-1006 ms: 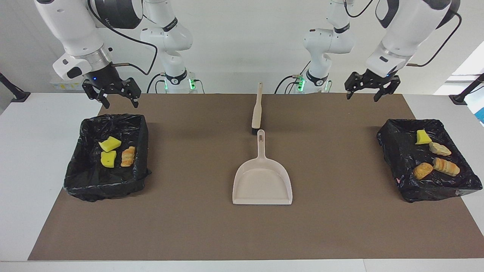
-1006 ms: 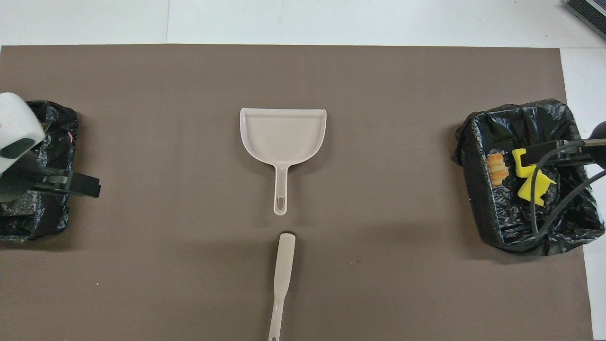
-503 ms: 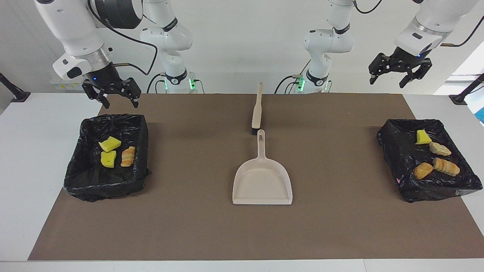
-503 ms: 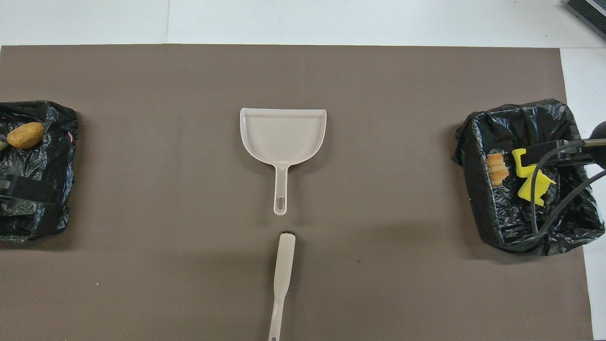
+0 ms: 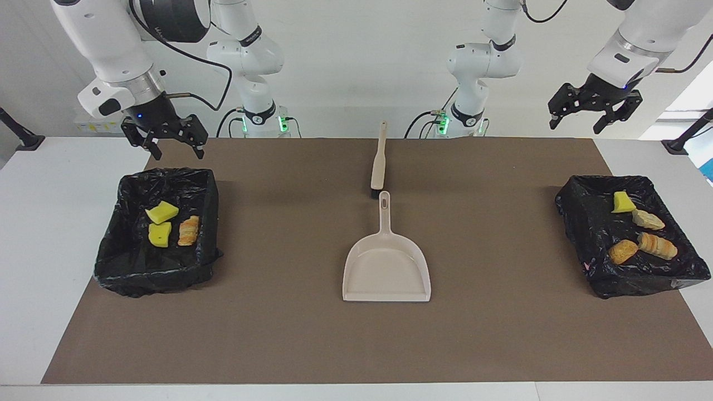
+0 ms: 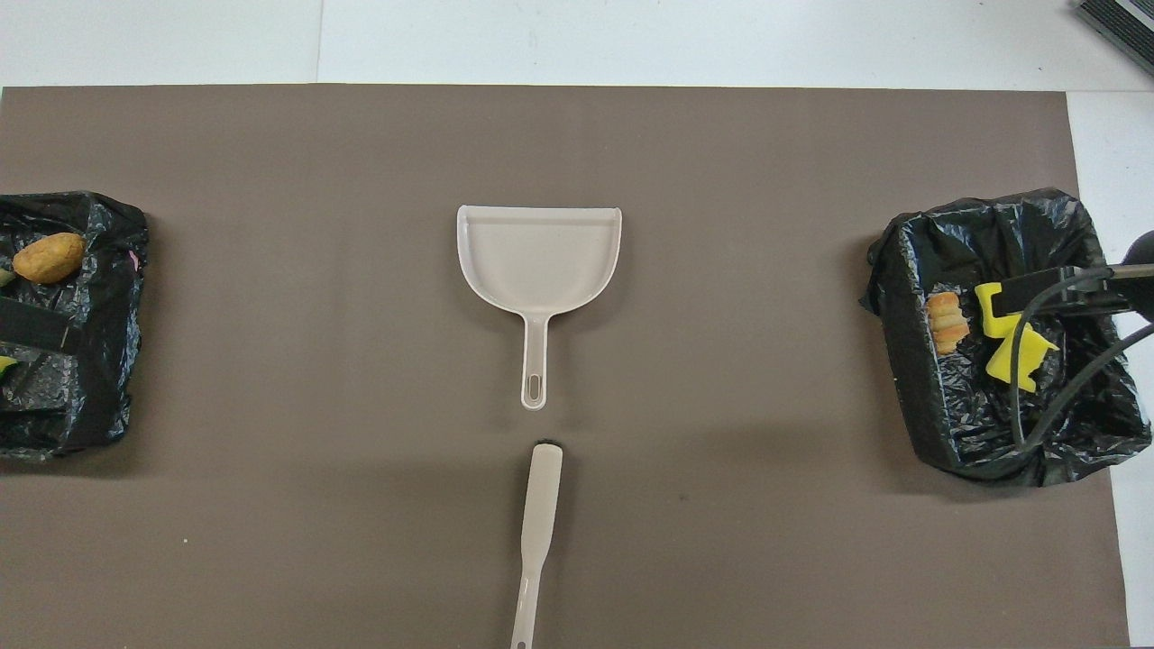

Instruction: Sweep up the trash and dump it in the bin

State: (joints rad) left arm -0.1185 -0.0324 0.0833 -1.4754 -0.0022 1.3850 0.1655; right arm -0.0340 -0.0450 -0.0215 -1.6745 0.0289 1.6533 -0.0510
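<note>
Seven scraps of trash lie in two black-lined bins, with the dustpan (image 5: pixel 386 267) between them at the middle of the brown mat (image 5: pixel 490 334). Toward the right arm's end from the dustpan, one bin (image 5: pixel 157 234) holds two yellow sponge chunks (image 5: pixel 161 212) and a bread piece (image 5: pixel 188 230). Toward the left arm's end, the other bin (image 5: pixel 629 236) holds one sponge chunk (image 5: pixel 622 202) and three bread pieces (image 5: pixel 657 245). From overhead that second bin is cut by the frame edge, so only one bread piece and a sliver of yellow show, and a dark bar of the arm crosses it. A cable and dark bar also cover part of the sponges in the first bin. The brush (image 5: pixel 379 167) lies just nearer the robots than the dustpan's handle, its bristle end barely visible. The right pincer (image 5: pixel 166 143) hangs over the surface at the first bin's robot-side edge, fingers spread, holding nothing. The left pincer (image 5: pixel 593 108) hangs high above the mat's robot-side corner, fingers apart and empty
</note>
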